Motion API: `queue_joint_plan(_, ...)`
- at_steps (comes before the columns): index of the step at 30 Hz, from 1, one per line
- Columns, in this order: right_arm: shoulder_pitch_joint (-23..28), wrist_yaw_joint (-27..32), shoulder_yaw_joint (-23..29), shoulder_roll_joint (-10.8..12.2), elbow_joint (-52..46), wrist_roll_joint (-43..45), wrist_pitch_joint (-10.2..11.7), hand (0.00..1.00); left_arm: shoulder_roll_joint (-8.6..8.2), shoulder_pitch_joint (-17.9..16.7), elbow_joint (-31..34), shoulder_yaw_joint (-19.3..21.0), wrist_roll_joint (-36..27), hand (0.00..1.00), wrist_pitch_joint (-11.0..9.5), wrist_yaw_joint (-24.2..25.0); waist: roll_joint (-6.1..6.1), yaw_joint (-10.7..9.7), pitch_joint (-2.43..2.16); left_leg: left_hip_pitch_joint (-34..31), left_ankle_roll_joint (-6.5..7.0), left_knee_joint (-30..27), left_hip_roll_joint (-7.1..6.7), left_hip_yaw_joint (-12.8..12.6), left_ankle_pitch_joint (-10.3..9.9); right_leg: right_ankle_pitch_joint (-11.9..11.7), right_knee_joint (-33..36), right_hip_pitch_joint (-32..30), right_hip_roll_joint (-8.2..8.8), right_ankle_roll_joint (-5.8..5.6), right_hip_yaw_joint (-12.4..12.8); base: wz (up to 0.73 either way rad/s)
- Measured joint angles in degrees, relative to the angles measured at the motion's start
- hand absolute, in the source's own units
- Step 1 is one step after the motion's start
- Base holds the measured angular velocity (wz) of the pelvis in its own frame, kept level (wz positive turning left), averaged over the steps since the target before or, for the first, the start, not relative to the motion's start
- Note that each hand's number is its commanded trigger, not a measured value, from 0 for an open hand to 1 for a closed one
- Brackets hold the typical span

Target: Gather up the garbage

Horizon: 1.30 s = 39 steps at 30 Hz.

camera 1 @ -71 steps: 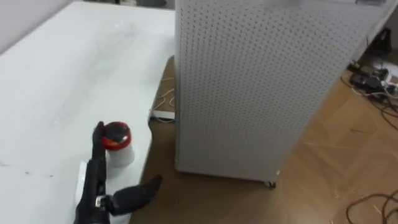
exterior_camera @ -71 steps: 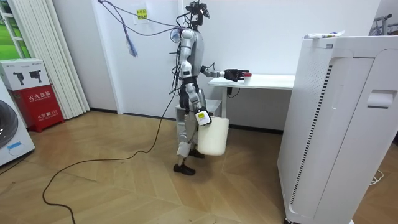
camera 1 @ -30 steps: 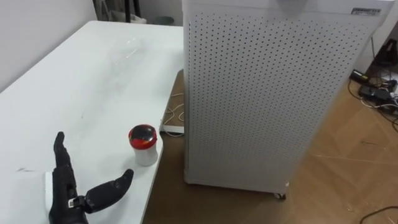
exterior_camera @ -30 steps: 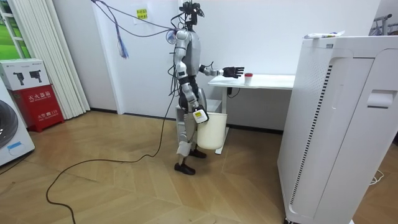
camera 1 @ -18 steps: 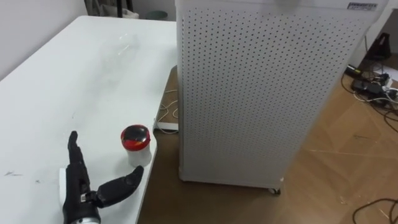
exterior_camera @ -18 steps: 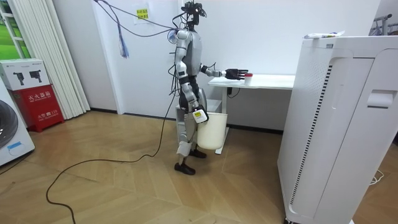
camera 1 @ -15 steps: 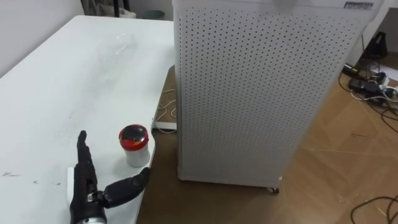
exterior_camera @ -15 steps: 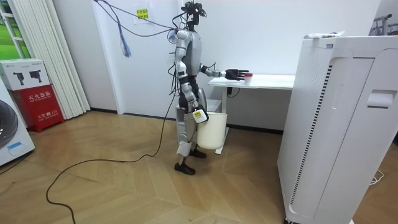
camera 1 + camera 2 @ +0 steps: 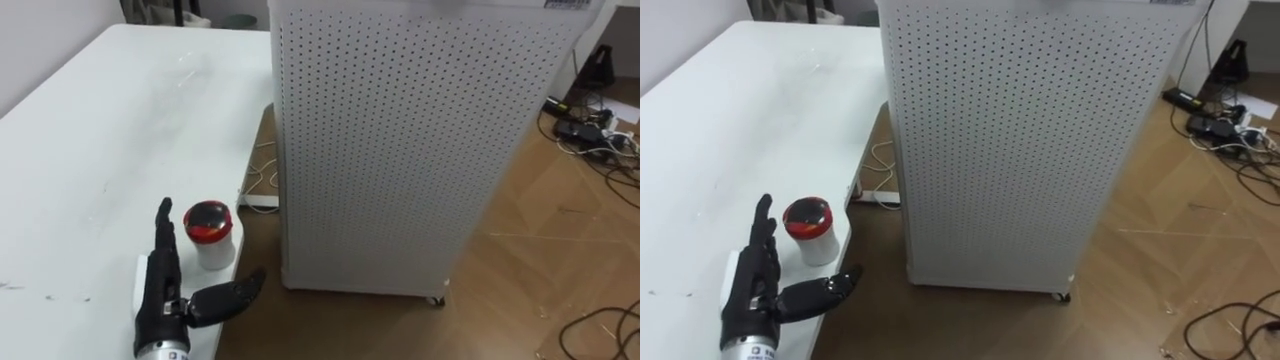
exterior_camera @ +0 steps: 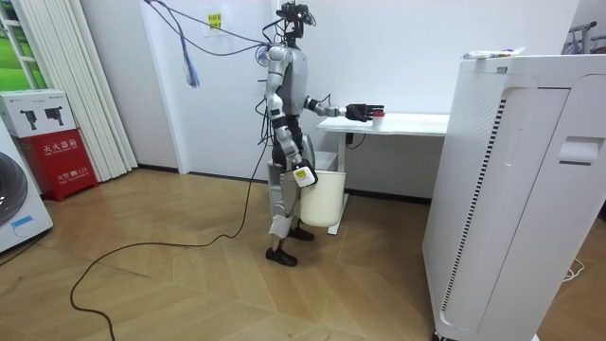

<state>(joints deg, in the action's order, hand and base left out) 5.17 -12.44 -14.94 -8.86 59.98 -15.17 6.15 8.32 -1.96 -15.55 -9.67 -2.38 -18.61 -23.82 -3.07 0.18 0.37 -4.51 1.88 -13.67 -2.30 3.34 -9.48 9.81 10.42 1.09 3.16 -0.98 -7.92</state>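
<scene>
A small white cup with a red lid [image 9: 208, 232] stands near the edge of the white table [image 9: 90, 130]. My left hand [image 9: 165, 290] is held open a little above the table just left of the cup. Its straight fingers run alongside the cup and its thumb sticks out below it, with a narrow gap between. The right eye view has the same hand [image 9: 755, 285] and cup [image 9: 810, 228]. In the room view I stand at the table's end with my left arm stretched over it. My right hand [image 10: 303, 176] hangs at my side, carrying a white bin [image 10: 324, 204] off the floor.
A tall white perforated cabinet [image 9: 400, 150] stands close to the table's right edge, on wooden floor. A power strip and cables [image 9: 262, 198] lie in the gap under the table edge. More cables [image 9: 590, 125] lie at the far right.
My left hand has moved right, closer to the cup. The eye view has shifted slightly.
</scene>
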Motion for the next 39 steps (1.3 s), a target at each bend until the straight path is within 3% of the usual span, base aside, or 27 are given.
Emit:
queue_joint_plan(6,0.2,0.4,-0.2,0.0,0.0,0.0,0.0,1.0,0.15,0.1,-0.2,0.0,2.0,0.0,0.0,-1.1,0.17,-0.2,0.0,0.8,0.01,0.0,-0.02,0.0,0.0,0.0,0.2,0.9,0.01,0.0,0.0,-0.02)
queue_joint_plan(13,0.3,0.5,0.0,0.0,0.0,-0.1,-2.0,1.0,0.19,0.9,-0.4,0.7,2.0,0.0,2.0,-3.9,0.48,-0.1,0.36,1.1,0.01,-0.3,0.0,-0.1,0.0,0.0,0.3,0.9,-0.04,0.0,0.2,-0.01)
queue_joint_plan(20,0.5,-0.1,0.0,0.0,-0.2,-0.3,-2.0,1.0,0.19,1.9,-4.1,2.9,1.9,0.0,2.1,-5.1,0.48,-0.1,0.38,1.3,0.01,-0.2,0.13,-0.8,0.0,0.0,0.3,1.0,-0.08,0.01,0.7,-0.03)
queue_joint_plan(27,0.6,-0.3,0.0,0.0,-0.9,-0.8,-2.0,1.0,0.22,4.0,-7.1,2.8,-2.1,0.0,2.1,-8.2,0.62,-0.4,0.57,1.3,0.01,0.1,0.12,-0.8,0.0,0.0,0.3,1.0,-0.08,0.01,0.7,0.0)
queue_joint_plan(39,0.4,-0.8,0.0,0.0,-1.4,-0.8,-2.3,1.0,0.29,6.0,-9.4,2.8,-2.7,0.0,2.5,-7.2,0.24,-1.7,0.73,1.3,0.02,0.2,0.54,-1.5,0.0,0.0,0.3,0.7,-0.1,0.01,1.0,-0.01)
